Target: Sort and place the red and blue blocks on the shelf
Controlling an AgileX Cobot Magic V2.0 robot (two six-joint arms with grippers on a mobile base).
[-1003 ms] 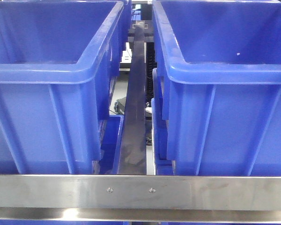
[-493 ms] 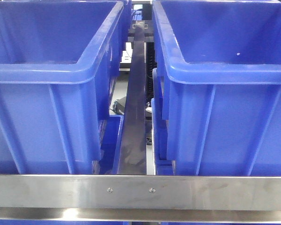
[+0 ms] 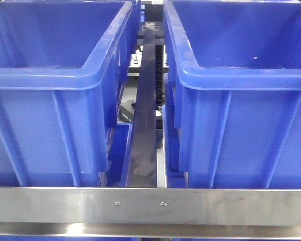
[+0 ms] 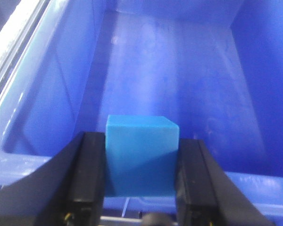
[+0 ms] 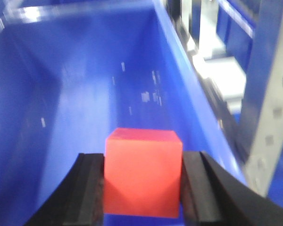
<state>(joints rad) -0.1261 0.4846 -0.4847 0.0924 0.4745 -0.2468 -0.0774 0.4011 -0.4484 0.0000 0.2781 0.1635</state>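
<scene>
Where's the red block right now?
In the right wrist view, the red block is clamped in the right claw, held above the inside of a blue bin.

Glossy blue plastic bins (image 3: 55, 75) sit behind the shelf's brushed-steel rail (image 3: 150, 206); both cubes (image 4: 141, 155) look matt.

Left gripper (image 4: 140, 181) clamped the blue block (image 4: 141, 155) between both black fingers (image 4: 87, 179). It hung over a blue bin (image 4: 179, 70), inside visible beyond.
</scene>
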